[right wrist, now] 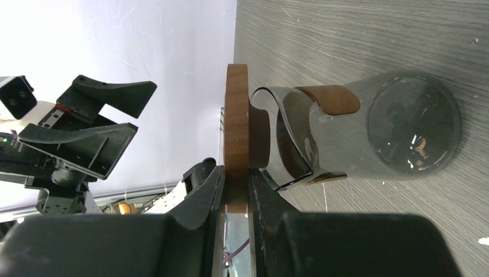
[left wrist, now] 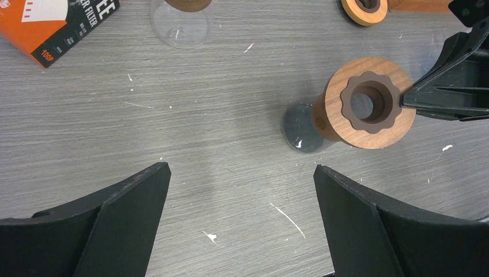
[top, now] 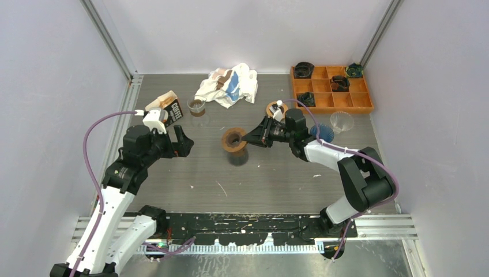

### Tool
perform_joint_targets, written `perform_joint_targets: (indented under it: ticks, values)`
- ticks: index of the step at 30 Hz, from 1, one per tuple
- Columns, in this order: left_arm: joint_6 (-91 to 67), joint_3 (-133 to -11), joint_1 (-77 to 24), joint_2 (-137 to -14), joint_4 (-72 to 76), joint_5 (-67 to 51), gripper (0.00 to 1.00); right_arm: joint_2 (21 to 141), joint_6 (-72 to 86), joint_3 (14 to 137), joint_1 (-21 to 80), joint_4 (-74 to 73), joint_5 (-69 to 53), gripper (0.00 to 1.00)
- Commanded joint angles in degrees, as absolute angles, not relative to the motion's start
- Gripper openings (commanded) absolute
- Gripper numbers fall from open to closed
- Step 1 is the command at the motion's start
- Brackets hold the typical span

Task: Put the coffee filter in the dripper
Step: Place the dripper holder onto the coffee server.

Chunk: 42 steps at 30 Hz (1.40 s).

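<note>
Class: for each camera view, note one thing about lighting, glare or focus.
Top external: soft, even light, no hard shadows on the table. Left wrist: the left gripper is near-black, showing little detail. Right wrist: the wall is washed out to white, glints sit on the glass of the dripper, and the right gripper clamping its wooden ring is a dark mass.

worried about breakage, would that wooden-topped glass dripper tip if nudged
Likely top-heavy: the wooden ring sits atop the glass body, so a push may tip it. The glass looks smooth, probably slippery and fragile. The right tool pinching the ring should steady it.
</note>
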<state>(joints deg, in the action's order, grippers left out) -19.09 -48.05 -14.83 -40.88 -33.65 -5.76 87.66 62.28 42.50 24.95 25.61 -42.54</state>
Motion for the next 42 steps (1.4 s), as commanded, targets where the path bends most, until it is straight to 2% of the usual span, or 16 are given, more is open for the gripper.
perform_joint_targets:
  ticks: [1,5,12,22,42]
  values:
    - [-18.98,-48.27,-14.31,-40.78,-31.09,-6.98,0.99,87.95,61.83,42.46,24.49,29.39,-42.45,0.16]
    - [-19.06,-48.27,-14.21,-40.85,-31.07,-7.11,0.99,88.03,61.7,42.45,24.37,29.2,-42.36,0.28]
    - [-19.07,-48.25,-14.12,-40.87,-30.97,-7.29,0.99,87.37,59.66,43.67,24.09,26.15,-41.85,0.39]
    - [-19.07,-48.25,-13.81,-41.11,-30.97,-7.56,0.99,86.63,56.39,45.85,24.08,21.73,-40.98,0.49]
    - [-19.08,-48.22,-13.45,-40.61,-30.84,-8.24,0.99,82.18,39.23,56.23,24.11,-2.5,-33.24,0.67]
